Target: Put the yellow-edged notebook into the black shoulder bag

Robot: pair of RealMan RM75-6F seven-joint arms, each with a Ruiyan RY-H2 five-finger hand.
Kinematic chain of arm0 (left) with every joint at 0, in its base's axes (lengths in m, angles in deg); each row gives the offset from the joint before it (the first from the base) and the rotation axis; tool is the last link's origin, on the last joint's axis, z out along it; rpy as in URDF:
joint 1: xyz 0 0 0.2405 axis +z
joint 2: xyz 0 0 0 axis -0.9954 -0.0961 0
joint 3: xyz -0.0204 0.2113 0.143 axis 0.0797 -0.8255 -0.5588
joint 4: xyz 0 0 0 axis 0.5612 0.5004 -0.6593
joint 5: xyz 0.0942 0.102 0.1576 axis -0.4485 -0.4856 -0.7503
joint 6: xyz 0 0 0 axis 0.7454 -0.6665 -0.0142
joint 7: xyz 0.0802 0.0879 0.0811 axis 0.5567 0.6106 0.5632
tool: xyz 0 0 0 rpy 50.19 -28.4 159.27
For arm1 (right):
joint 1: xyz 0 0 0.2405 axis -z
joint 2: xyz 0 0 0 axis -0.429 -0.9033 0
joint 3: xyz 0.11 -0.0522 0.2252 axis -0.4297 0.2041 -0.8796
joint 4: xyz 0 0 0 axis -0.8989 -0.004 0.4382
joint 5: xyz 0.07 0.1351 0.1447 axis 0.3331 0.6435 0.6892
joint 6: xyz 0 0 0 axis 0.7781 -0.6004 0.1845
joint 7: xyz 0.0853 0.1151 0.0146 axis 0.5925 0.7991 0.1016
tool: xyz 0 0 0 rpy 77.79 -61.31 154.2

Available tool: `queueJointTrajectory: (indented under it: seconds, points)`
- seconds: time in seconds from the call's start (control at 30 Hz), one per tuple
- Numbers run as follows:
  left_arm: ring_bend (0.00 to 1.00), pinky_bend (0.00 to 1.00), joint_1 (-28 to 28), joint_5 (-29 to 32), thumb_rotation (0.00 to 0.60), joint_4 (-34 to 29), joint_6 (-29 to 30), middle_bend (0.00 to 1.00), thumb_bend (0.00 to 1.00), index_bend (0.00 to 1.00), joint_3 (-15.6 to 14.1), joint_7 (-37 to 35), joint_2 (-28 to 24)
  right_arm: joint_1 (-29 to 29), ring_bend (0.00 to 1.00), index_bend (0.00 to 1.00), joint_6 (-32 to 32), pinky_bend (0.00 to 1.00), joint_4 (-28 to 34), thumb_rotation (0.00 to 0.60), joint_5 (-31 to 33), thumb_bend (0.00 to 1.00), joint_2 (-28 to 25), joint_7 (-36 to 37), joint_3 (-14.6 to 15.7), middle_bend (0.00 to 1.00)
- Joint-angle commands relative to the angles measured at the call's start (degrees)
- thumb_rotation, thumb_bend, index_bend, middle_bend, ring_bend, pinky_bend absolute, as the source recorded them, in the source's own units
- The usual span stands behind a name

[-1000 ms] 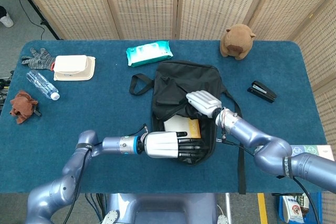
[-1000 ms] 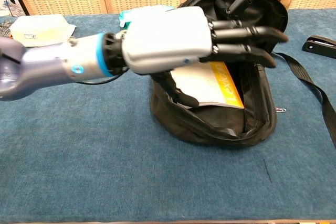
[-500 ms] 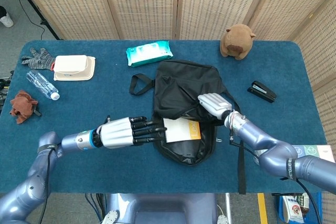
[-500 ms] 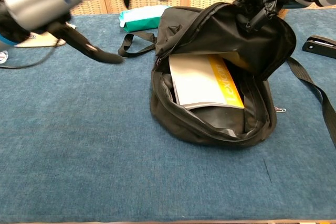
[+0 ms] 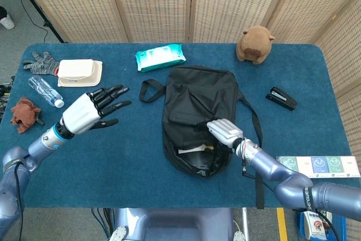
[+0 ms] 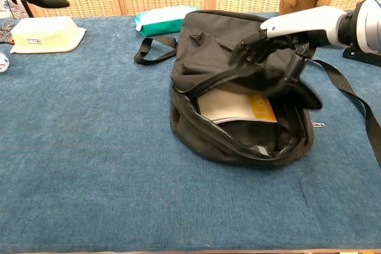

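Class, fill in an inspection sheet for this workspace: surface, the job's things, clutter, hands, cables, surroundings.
Surface: blue cloth-covered table.
Job's things: yellow-edged notebook lies inside the black shoulder bag, partly covered by the flap; bag mouth not closed.
Clutter: wipes pack, plush toy, stapler, food container, grey glove, plastic bottle, brown cloth, card strip at the table's right edge.
Hands: left hand holds nothing, fingers apart, over bare table away from the bag; right hand grips the bag's flap.
Cables: black cable on the floor, far left.
Surroundings: woven folding screens behind the table.
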Motion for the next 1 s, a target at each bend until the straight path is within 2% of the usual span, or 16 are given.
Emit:
queueJointTrajectory:
  seconds: [0.03,0.13,0.2,0.3,0.4,0.57,0.73,0.9,1.0]
  points:
    - [0.08,0.38,3.23,3.46,0.6,-7.39,-5.66,0.04,0.0,0.22,2.46,-0.61,-4.02,1.03,0.0,0.0,2.62,0.0,3.22,0.6,-0.6,0.0,-0.78,-1.85,0.54,0.0]
    - [0.06,0.33,4.99,4.6,0.6,-13.3,-8.61,0.0,0.0,0.22,2.76,0.62,-6.99,2.44,0.0,0.0,5.99,0.0,5.43,0.6,-2.29,0.0,-1.91,-3.92,1.03,0.0]
    - [0.04,0.3,7.02,6.24,0.6,-19.7,-11.08,0.0,0.0,0.21,3.16,2.19,-10.03,4.13,0.0,0.0,9.79,0.0,7.41,0.6,-3.97,0.0,-3.5,-6.22,1.56,0.0]
    - [0.0,0.24,12.33,10.5,0.6,-32.35,-12.05,0.0,0.0,0.13,4.45,6.85,-15.66,10.35,0.0,0.0,22.2,0.0,8.92,0.6,-11.02,0.0,-6.21,-12.16,3.93,0.0]
    - [0.0,0.18,16.9,14.45,0.6,-48.0,-14.3,0.0,0.0,0.02,4.29,14.02,-23.0,16.29,0.0,0.0,32.91,0.0,4.68,0.6,-17.6,0.0,-5.58,-15.92,6.12,0.0]
    - [0.0,0.15,23.37,22.48,0.6,-64.19,-15.06,0.0,0.0,0.0,5.08,27.08,-29.46,23.58,0.0,0.0,41.97,0.0,-2.03,0.6,-19.2,0.0,-4.33,-14.94,7.43,0.0]
    - [0.0,0.15,27.4,25.71,0.6,-72.12,-15.94,0.0,0.0,0.0,4.96,29.94,-32.54,28.84,0.0,0.0,47.07,0.0,-6.43,0.6,-17.71,0.0,-2.53,-13.21,7.32,0.0]
    - [0.0,0.14,29.43,26.78,0.6,-74.94,-17.2,0.0,0.0,0.0,5.2,34.17,-33.11,33.69,0.0,0.0,51.13,0.0,-9.81,0.6,-15.7,0.0,-0.42,-13.27,6.88,0.0]
    - [0.0,0.13,29.84,25.84,0.6,-76.54,-17.94,0.0,0.0,0.0,5.41,35.65,-33.37,35.8,0.0,0.0,51.25,0.0,-10.15,0.6,-14.08,0.0,0.18,-11.72,6.67,0.0]
